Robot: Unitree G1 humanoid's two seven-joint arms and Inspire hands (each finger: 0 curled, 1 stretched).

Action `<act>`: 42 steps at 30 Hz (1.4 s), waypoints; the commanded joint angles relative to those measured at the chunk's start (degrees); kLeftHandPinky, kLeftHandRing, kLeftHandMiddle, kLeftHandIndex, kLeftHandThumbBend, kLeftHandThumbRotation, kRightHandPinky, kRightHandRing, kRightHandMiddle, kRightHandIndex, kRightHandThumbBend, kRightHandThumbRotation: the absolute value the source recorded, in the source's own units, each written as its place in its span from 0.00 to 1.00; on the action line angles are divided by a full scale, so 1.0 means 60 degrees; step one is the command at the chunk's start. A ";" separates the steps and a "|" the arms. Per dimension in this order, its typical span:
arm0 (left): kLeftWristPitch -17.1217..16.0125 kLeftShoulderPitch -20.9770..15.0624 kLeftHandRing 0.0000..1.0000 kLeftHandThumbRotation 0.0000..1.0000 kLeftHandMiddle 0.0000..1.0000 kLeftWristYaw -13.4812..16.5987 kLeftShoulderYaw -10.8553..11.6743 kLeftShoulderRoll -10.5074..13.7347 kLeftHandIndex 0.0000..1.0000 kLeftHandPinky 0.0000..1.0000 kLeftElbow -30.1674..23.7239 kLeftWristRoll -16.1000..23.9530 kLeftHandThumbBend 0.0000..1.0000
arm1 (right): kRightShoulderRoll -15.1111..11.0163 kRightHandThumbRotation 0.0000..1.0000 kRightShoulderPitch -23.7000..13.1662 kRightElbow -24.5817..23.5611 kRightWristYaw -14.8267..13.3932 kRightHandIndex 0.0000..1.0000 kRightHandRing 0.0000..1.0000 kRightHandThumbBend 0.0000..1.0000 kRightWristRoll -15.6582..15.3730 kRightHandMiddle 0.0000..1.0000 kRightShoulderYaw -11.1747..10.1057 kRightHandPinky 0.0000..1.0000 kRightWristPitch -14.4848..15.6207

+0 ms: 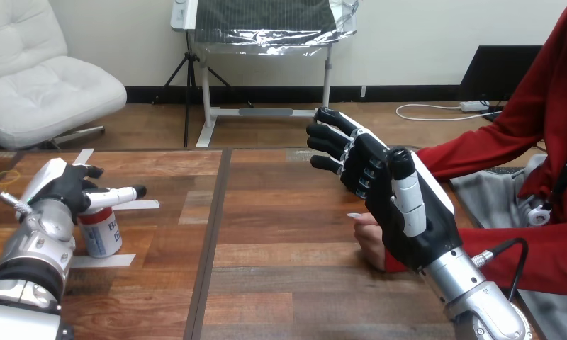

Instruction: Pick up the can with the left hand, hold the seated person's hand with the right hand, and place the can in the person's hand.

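A white can (103, 235) with a red and blue label stands upright on the table's left part. My left hand (69, 188) is at the can's top and left side, with one straight finger reaching rightwards over the top; no finger is seen curled round the can. My right hand (380, 193) is raised above the table at centre right, open with its fingers spread and pointing up and left. Just behind and below it the person's hand (366, 235) rests on the table, partly hidden by my palm. I cannot tell whether the two touch.
White tape strips (143, 205) lie on the table around the can. A dark seam (211, 248) runs between the two tabletops. A yellow ring (6, 177) lies at the far left. The person's other red-sleeved arm (479, 150) reaches in from the right.
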 commanded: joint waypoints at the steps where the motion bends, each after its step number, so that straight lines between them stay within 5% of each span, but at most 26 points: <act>1: 0.0040 -0.0698 0.82 0.46 0.86 -0.0007 -0.0016 0.0028 0.86 0.69 -0.0138 0.0052 0.71 | -0.0089 1.00 -0.0256 -0.0425 -0.0011 0.91 0.90 0.88 0.0008 0.89 -0.0090 0.87 -0.0099; 14: 0.0168 -0.0728 0.82 0.42 0.87 -0.0137 -0.0085 0.0033 0.87 0.69 -0.0120 0.0111 0.72 | -0.0065 1.00 -0.0224 -0.0470 -0.0107 0.90 0.89 0.90 0.0012 0.88 -0.0110 0.86 -0.0042; 42: 0.0566 -0.0915 0.89 0.15 0.92 -0.0583 -0.0513 0.0082 0.89 0.76 -0.0013 0.0618 0.85 | -0.0066 1.00 -0.0191 -0.0521 -0.0119 0.90 0.89 0.90 0.0052 0.88 -0.0122 0.87 0.0000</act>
